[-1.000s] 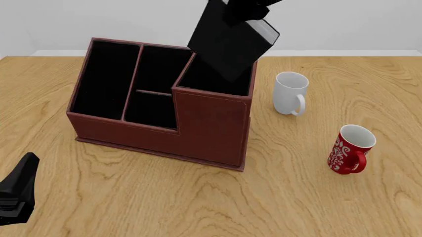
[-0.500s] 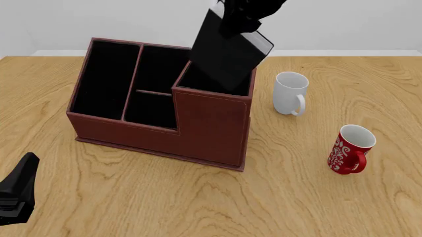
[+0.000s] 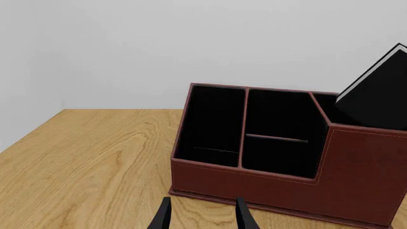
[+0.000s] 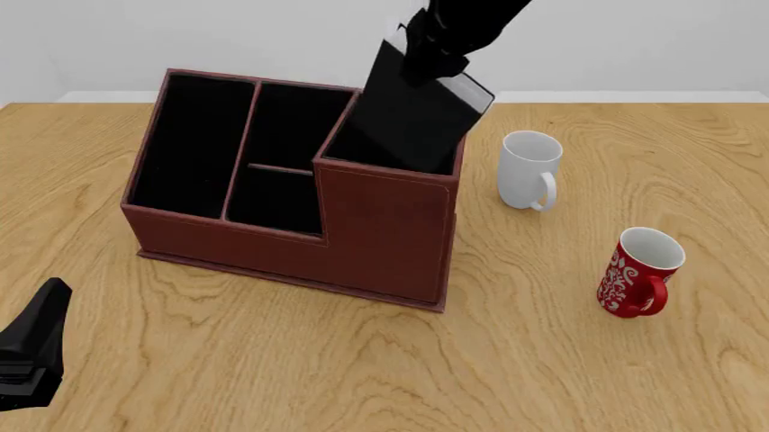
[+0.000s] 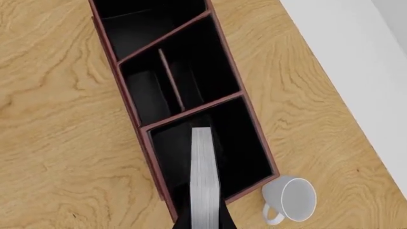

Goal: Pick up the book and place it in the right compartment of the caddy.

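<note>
Front view, near edge: left end effector parked low at 7 o'clock on the desk, well apart from everything. Only its dark body shows there; the left wrist view shows its two fingers spread with bare wood between them, holding nothing.

At 4 o'clock, red patterned mug upright, handle toward the camera. Farther back at 2 o'clock, white mug upright, just beside the caddy's right wall, not touching.

Centre: caddy, stepped front wall, four black-lined sections. The book stands tilted in the right compartment, lower part below the rim, upper part leaning toward 1 o'clock. Right end effector pinches the book's top edge.

Right wrist view shows the white page edges running down into the compartment, with gaps to the walls on both sides; whether the book touches the floor cannot be told. Left wrist view shows the book sticking out above the caddy.
</note>
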